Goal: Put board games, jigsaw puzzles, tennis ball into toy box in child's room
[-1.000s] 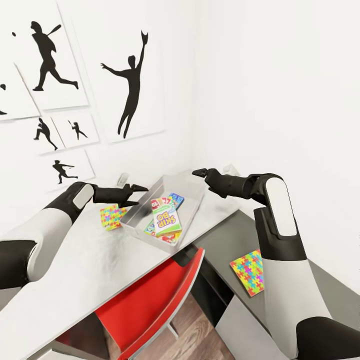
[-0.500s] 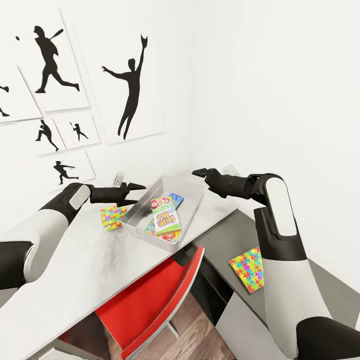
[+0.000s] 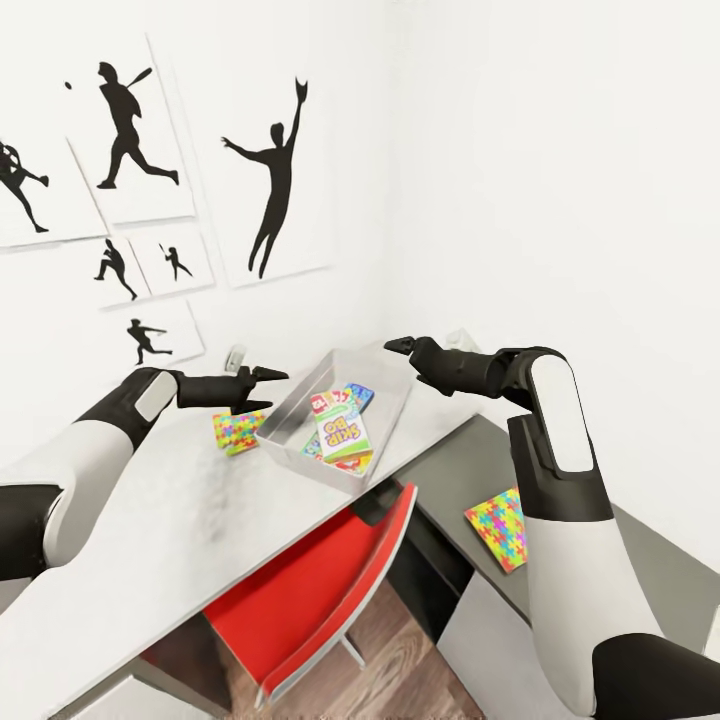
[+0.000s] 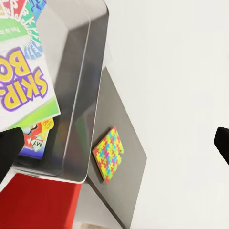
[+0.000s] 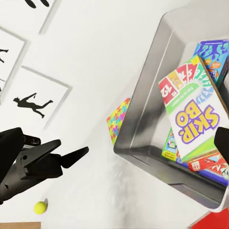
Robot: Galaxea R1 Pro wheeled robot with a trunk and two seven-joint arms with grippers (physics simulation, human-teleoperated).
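The grey toy box (image 3: 283, 428) stands on the pale table (image 3: 170, 520). A Skip-Bo board game (image 3: 342, 436) lies on top of other game boxes inside it; the same game (image 5: 195, 114) is in the right wrist view. One jigsaw puzzle (image 3: 236, 431) lies flat just left of the box. The other jigsaw puzzle (image 3: 497, 528) rests on the lower dark section. The tennis ball (image 5: 40, 207) sits on the table in the right wrist view. My left gripper (image 3: 262, 388) hangs open over the box's left end. My right gripper (image 3: 398, 346) hangs open above the far right corner.
A red chair (image 3: 320, 590) is tucked under the table below the box. White walls with black sports silhouettes (image 3: 275, 180) close off the corner behind the table. A wood floor (image 3: 400, 660) shows beside the chair.
The whole picture has shifted right and the box looks smaller, so the camera moved. Both arms keep about the same pose, both grippers open.
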